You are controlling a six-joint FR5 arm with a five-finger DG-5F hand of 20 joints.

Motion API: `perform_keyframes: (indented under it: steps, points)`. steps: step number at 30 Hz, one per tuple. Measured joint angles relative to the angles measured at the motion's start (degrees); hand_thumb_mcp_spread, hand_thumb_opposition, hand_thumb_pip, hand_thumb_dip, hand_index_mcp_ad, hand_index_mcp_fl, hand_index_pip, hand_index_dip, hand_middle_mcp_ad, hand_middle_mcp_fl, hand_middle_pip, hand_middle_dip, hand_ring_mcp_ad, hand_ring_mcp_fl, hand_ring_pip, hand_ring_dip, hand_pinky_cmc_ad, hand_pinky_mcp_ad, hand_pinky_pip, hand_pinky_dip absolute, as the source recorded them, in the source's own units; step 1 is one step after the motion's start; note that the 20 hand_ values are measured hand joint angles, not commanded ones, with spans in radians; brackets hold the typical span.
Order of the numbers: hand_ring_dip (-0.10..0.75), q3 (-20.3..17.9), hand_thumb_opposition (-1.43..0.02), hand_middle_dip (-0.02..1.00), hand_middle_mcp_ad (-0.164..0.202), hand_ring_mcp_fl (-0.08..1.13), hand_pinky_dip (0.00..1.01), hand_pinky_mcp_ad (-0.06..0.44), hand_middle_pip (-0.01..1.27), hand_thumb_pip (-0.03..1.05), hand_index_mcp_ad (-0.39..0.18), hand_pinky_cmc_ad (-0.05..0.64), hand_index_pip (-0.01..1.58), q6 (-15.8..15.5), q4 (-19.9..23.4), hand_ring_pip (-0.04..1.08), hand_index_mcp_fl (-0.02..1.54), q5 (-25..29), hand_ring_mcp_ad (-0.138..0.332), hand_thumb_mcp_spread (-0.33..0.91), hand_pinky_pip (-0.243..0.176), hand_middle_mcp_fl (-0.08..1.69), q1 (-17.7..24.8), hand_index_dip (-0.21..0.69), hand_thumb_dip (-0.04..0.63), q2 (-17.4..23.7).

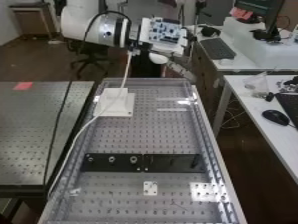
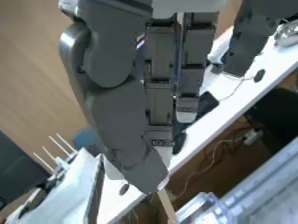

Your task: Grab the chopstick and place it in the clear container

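Pale wooden chopstick point(image 2: 167, 206) pinched between thumb and fingers of the robot hand point(image 1: 180, 69), one end sticking out past the fingertips. Hand up by the far end of the perforated desk point(image 1: 146, 137). White block point(image 1: 116, 105) on the desk near that end, black plate point(image 1: 174, 163) lying crosswise, nearer. See-through container point(image 1: 256, 84) on white side table point(image 1: 256, 107), near black mouse point(image 1: 275, 117).

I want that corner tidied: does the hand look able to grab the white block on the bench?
Probably not as things stand: the hand appears to be pinching the chopstick, and in the high view the pale cable runs across the white block.
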Motion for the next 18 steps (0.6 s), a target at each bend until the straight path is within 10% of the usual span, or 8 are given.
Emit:
perform_keyframes:
  steps: [18]
  points:
    - [0.557,13.40,-1.14,0.66,0.010,0.61,0.15,0.328,0.14,0.43,-0.159,0.351,0.31,-3.59,-10.52,0.12,1.41,-5.03,0.052,0.85,0.003,1.38,3.27,0.463,0.290,-10.49]
